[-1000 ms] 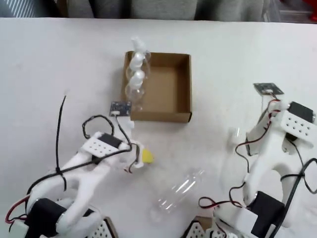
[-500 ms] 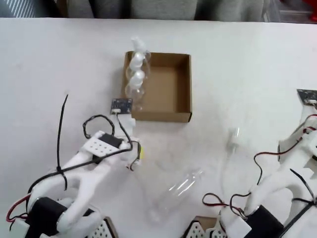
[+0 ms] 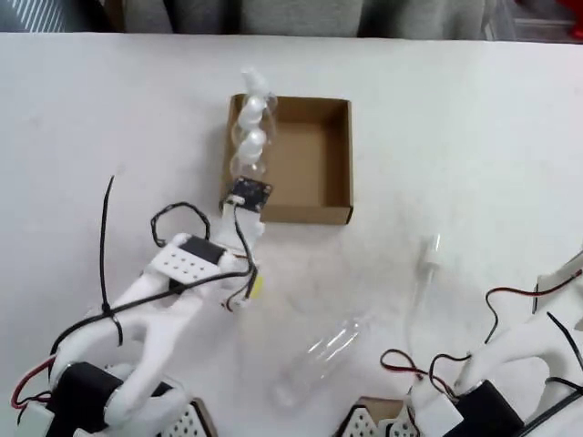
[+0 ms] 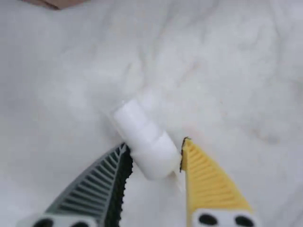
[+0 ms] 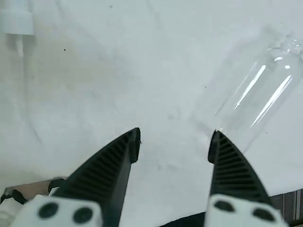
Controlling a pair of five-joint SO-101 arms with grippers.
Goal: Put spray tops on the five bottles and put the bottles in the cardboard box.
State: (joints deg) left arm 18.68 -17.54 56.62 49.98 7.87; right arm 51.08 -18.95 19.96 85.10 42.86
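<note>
A white spray top (image 4: 142, 135) lies on the table between the grey and yellow fingers of my left gripper (image 4: 154, 146), which is shut on it with both tips touching its sides. From above, that gripper (image 3: 252, 284) sits just in front of the cardboard box (image 3: 332, 159). Several capped bottles (image 3: 250, 137) stand along the box's left wall. A clear bottle (image 3: 323, 355) without a top lies on its side near the front edge. My right gripper (image 5: 173, 137) hangs open above the table beside another clear bottle. A second spray top (image 3: 426, 255) lies right of centre.
The right arm (image 3: 537, 337) is folded back at the table's front right corner. Loose black and red cables (image 3: 173, 228) trail around the left arm. White tabletop stretches behind and to both sides of the box.
The right arm has pulled back from mid-right to the front right corner. The left arm's wrist has swung toward the box, and its yellow finger has drawn in.
</note>
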